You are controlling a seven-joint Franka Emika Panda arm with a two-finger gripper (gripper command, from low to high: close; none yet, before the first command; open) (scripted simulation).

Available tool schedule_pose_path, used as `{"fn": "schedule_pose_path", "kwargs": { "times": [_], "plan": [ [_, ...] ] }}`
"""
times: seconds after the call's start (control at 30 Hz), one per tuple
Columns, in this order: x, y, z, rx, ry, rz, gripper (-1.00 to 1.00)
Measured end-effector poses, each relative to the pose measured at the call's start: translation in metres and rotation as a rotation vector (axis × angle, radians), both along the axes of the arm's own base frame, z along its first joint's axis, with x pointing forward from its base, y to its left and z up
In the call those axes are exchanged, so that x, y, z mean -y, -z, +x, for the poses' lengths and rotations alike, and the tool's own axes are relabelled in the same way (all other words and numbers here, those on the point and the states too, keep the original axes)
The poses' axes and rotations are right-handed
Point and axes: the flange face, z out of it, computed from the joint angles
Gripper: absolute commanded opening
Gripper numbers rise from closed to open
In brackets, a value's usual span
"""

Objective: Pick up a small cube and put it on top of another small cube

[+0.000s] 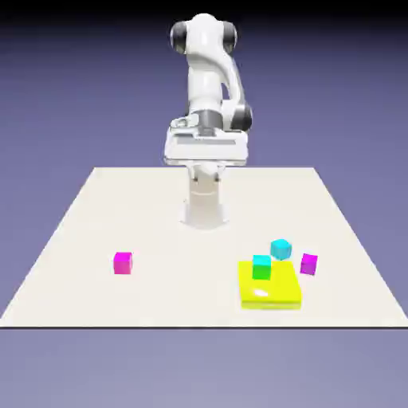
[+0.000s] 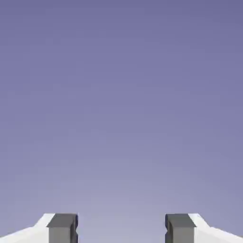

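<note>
Found small bright cyan cube (image 1: 280,249) just beyond the far edge of flat, glossy yellow slab (image 1: 259,296), toward the exterior view's right; cannot tell whether touching it. Noted green-sided cube with teal top (image 1: 261,268) resting on the slab, near its far edge. Located small purple cube (image 1: 308,264) near the slab's right side, and small magenta cube (image 1: 123,264) well apart to its left, both on pale table (image 1: 183,279). Recorded jaws as open, grey fingertips (image 2: 62,228) wide apart, raised beyond the slab.

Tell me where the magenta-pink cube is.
In the exterior view, the magenta-pink cube sits alone on the left of the table, well left of the yellow block.
</note>
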Motion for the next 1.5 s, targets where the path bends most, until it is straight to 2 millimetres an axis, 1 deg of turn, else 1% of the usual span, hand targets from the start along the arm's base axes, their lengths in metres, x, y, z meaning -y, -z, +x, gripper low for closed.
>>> {"fn": "schedule_pose_path", "kwargs": {
  "times": [0.03,0.1,0.2,0.27,0.33,0.4,0.43,0.47,0.5,0.57,0.63,0.73,0.97,1.0,1.07,1.27,1.5],
  "plan": [
    [-0.022,0.019,-0.001,-0.053,-0.033,-0.002,0.0],
    [-0.065,0.058,-0.009,-0.159,-0.097,-0.011,0.0],
    [-0.124,0.116,-0.036,-0.318,-0.188,-0.04,0.0],
    [-0.157,0.152,-0.063,-0.422,-0.246,-0.068,0.0],
    [-0.186,0.187,-0.097,-0.524,-0.302,-0.104,0.0],
    [-0.209,0.218,-0.136,-0.624,-0.354,-0.147,0.0],
    [-0.221,0.233,-0.16,-0.672,-0.395,-0.176,0.0],
    [-0.224,0.24,-0.17,-0.696,-0.4,-0.187,0.0],
    [-0.223,0.24,-0.169,-0.697,-0.397,-0.186,0.0],
    [-0.22,0.248,-0.161,-0.696,-0.372,-0.172,0.0],
    [-0.228,0.256,-0.165,-0.693,-0.393,-0.177,0.0],
    [-0.229,0.27,-0.165,-0.692,-0.393,-0.175,0.0],
    [-0.223,0.308,-0.167,-0.696,-0.394,-0.184,0.0],
    [-0.223,0.31,-0.167,-0.697,-0.395,-0.185,-1.0],
    [-0.223,0.31,-0.167,-0.697,-0.395,-0.185,-1.0],
    [-0.229,0.277,-0.165,-0.691,-0.393,-0.175,-1.0],
    [-0.225,0.245,-0.168,-0.695,-0.397,-0.183,-1.0]
  ]
}}
